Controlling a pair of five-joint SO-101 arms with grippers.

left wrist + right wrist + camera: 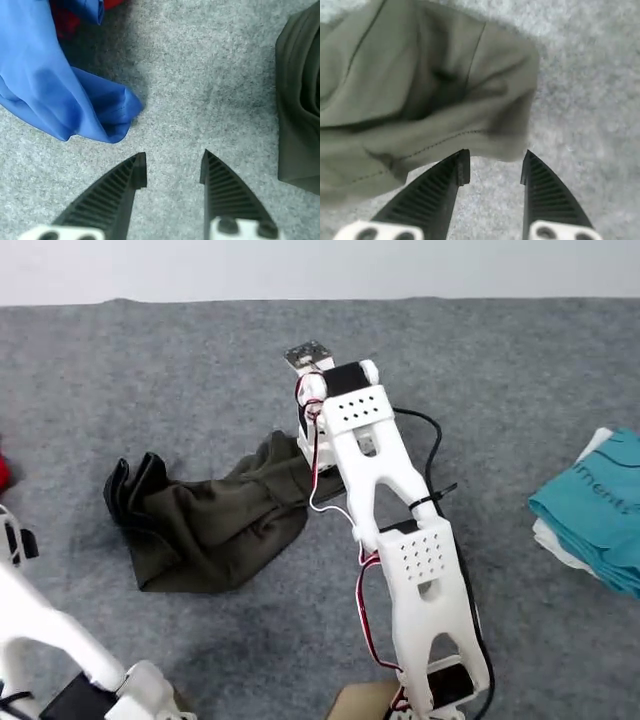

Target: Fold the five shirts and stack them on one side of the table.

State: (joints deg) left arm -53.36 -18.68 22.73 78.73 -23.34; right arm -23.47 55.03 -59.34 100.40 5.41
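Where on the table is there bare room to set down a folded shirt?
Widest bare mat lies between the right arm and the folded stack. The far strip behind the olive shirt is bare too. Crowded: the middle, where the right tool sits at the olive shirt's edge, and by the blue shirt near the left tool.

text: partial white lettering | on: folded teal shirt (pixel 597 508), right edge of the scene | legibility: cut off by fold and frame edge, no whole word readable
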